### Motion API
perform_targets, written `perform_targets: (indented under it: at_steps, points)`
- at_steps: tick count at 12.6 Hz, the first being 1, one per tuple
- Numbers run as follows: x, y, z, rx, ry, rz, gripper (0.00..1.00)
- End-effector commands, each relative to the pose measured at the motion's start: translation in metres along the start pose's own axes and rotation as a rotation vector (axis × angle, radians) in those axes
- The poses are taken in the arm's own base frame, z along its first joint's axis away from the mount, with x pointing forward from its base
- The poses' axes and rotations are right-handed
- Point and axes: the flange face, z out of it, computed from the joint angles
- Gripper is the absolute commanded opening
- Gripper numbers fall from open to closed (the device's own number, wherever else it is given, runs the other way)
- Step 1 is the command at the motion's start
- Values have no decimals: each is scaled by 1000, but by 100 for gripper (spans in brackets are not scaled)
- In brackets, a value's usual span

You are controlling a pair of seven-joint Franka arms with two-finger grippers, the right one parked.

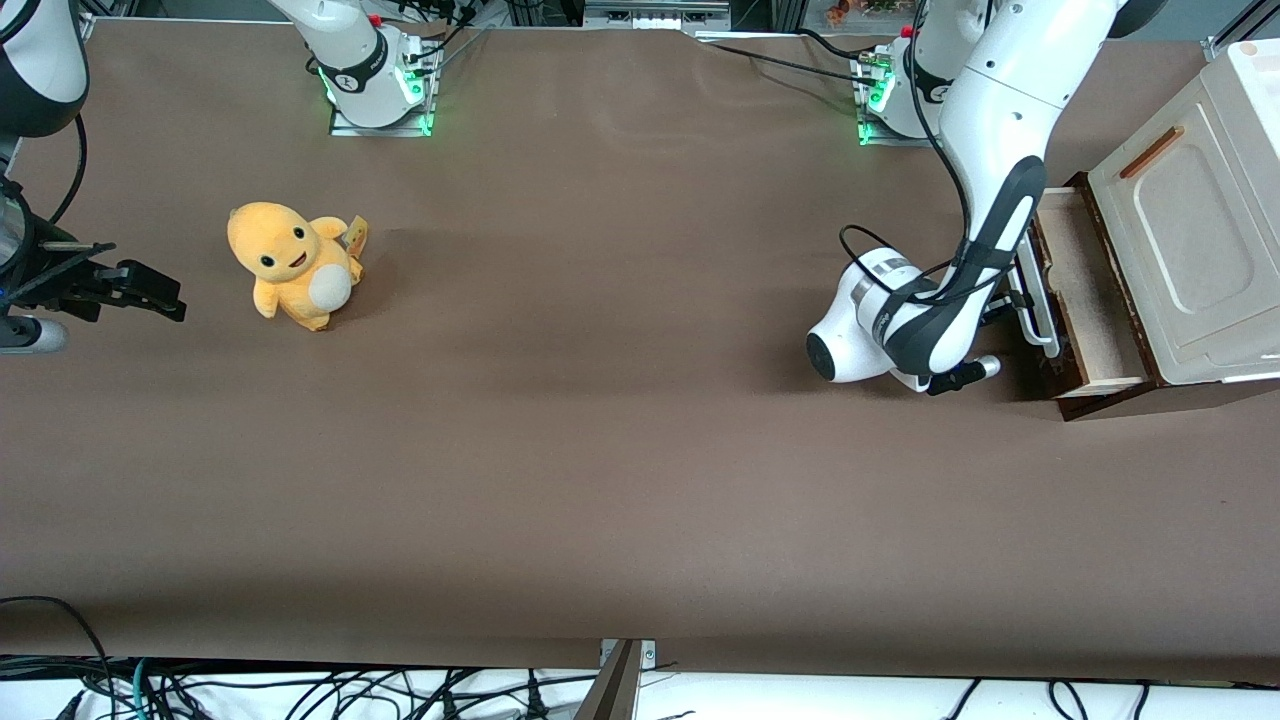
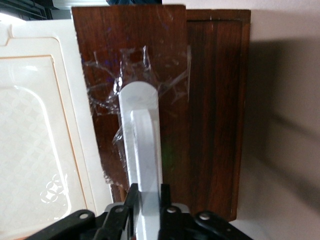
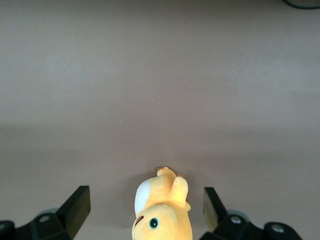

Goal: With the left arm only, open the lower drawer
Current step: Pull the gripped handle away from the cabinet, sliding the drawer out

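Note:
The lower drawer [image 1: 1085, 290] stands pulled partway out of the cabinet at the working arm's end of the table, its pale light-wood inside showing. Its dark brown front [image 2: 145, 75] fills the left wrist view, with the white bar handle [image 2: 142, 145] running down its middle. The left arm [image 1: 985, 200] reaches down in front of the drawer. Its black gripper [image 2: 148, 197] is shut on the white bar handle, one finger [image 2: 131, 197] on each side of the bar. In the front view the gripper sits at the handle [image 1: 1030, 310], mostly hidden by the wrist.
The cream cabinet panel with an orange-brown strip handle [image 1: 1185, 220] lies above the drawer. A yellow plush toy [image 1: 293, 262] sits on the brown table [image 1: 600, 400] toward the parked arm's end.

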Motion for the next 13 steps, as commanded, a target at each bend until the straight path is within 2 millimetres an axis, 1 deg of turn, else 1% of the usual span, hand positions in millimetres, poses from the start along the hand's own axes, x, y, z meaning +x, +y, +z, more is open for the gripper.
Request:
perform_targets:
  at_steps: [1, 2, 3, 4, 5, 6, 7, 8, 9, 10, 12, 13]
  points:
    - [-6, -6, -11, 13, -27, 16, 64]
    - [-6, -4, -10, 16, -23, 16, 68]
    - [-6, -4, -10, 15, -21, 16, 69]
    - [-6, -4, -10, 14, -22, 18, 74]
    - [-6, -3, -10, 15, -23, 27, 86]
    - [-6, -4, -11, 10, -24, 30, 89]
    - [-5, -4, -12, 1, -22, 35, 89]
    - [-6, -7, -20, -15, -17, 39, 86]
    - [-8, -11, -36, -64, -20, 65, 86]
    - [-4, -21, -50, -118, -31, 92, 86]
    - [7, -49, -76, -239, -53, 164, 87]
    - [13, -64, -87, -293, -55, 174, 89]
